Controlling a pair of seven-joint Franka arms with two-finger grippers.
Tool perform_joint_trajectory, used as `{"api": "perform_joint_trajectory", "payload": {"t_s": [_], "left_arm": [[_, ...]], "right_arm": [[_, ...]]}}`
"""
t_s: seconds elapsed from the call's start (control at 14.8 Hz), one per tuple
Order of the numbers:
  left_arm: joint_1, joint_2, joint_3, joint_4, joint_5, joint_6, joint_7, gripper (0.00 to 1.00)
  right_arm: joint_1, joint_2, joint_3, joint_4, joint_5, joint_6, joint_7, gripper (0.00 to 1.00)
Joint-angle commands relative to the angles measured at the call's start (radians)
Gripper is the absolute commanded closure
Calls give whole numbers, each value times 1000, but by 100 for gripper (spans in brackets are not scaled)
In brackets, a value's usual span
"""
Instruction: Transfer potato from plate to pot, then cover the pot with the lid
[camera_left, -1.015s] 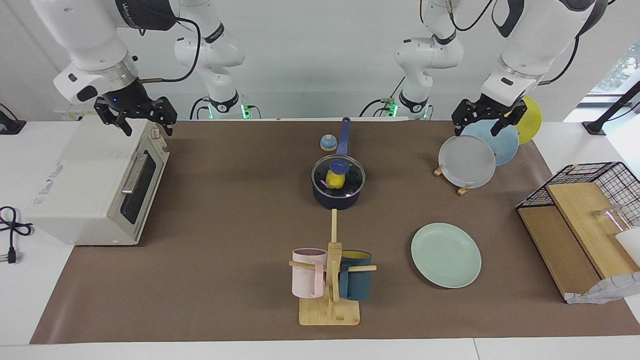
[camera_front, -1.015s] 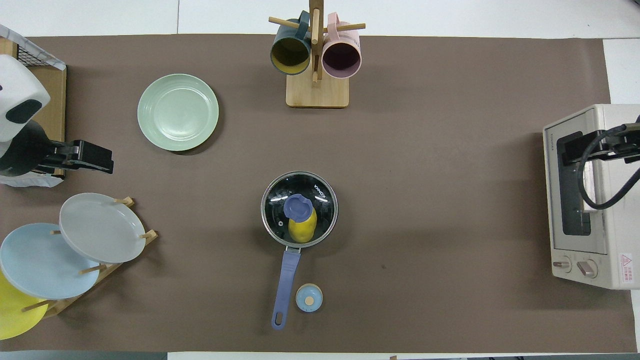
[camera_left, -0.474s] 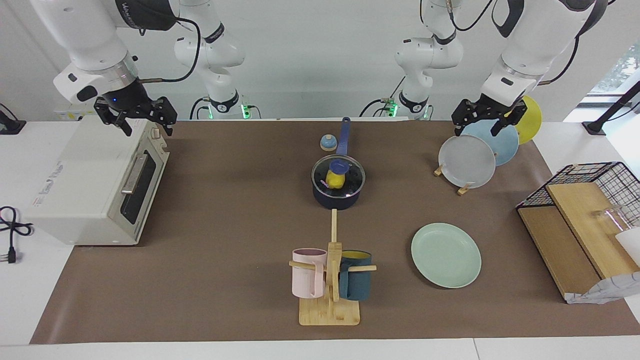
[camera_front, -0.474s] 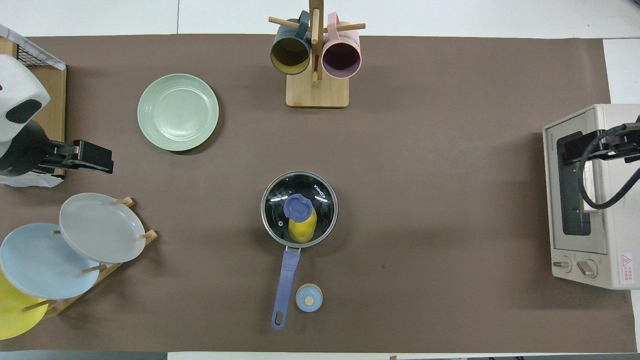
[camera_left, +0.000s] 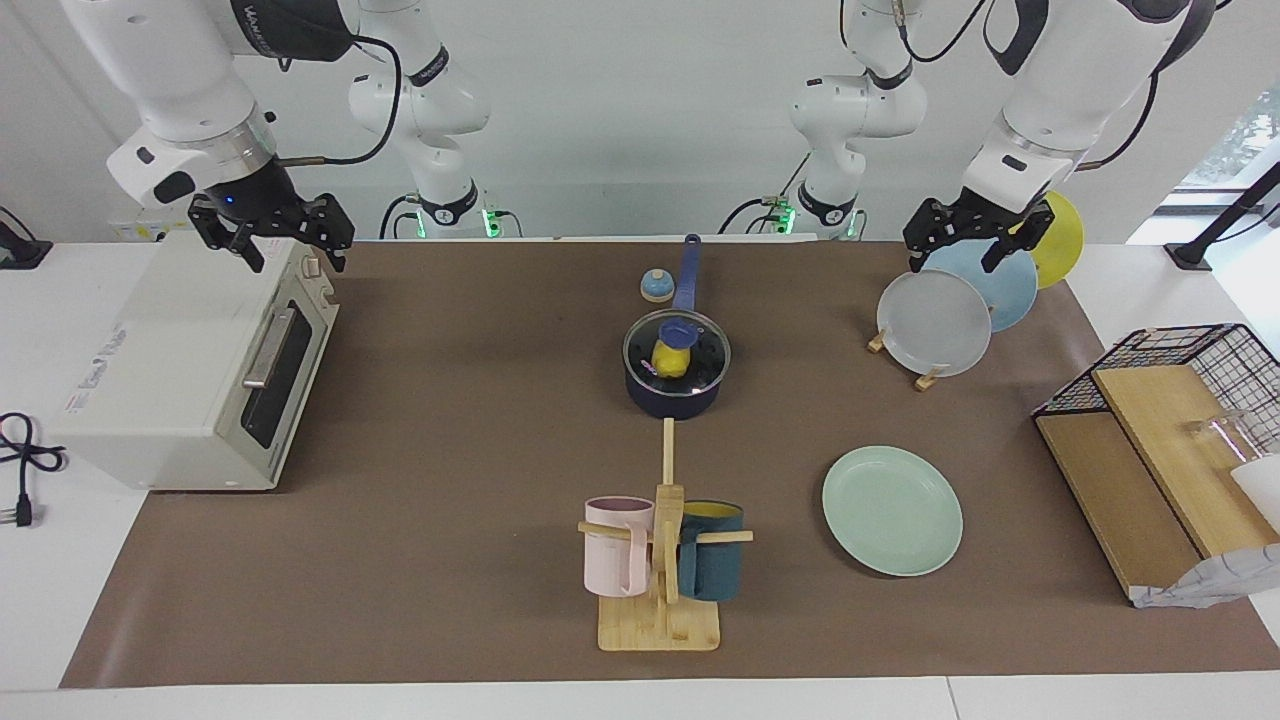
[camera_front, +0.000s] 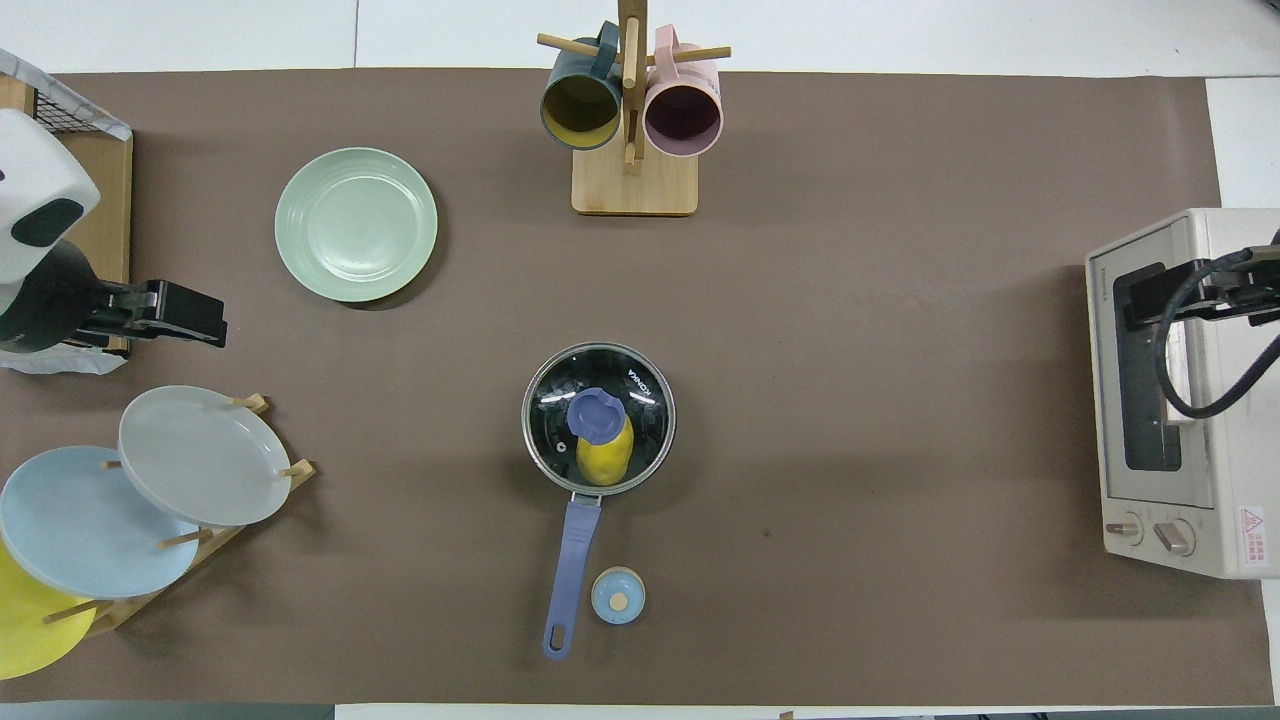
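Observation:
The yellow potato lies inside the dark navy pot at the middle of the table, seen through the glass lid, which sits on the pot's rim with its blue knob on top. The same shows in the overhead view: potato, lid, pot handle pointing toward the robots. The mint-green plate is bare, farther from the robots, toward the left arm's end. My left gripper is open and empty over the plate rack. My right gripper is open and empty over the toaster oven.
A white toaster oven stands at the right arm's end. A rack with grey, light-blue and yellow plates and a wire basket with wooden boards stand at the left arm's end. A mug tree stands farther out than the pot. A small blue dome sits beside the pot handle.

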Motion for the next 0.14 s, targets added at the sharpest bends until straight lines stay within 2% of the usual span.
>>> {"api": "perform_joint_trajectory", "payload": {"t_s": [0.0, 0.07], "left_arm": [[-5, -12, 6, -8, 16, -5, -3, 0], [-5, -12, 6, -8, 16, -5, -3, 0]], "right_arm": [[-15, -5, 10, -12, 18, 19, -24, 0], [-15, -5, 11, -12, 18, 19, -25, 0]]}}
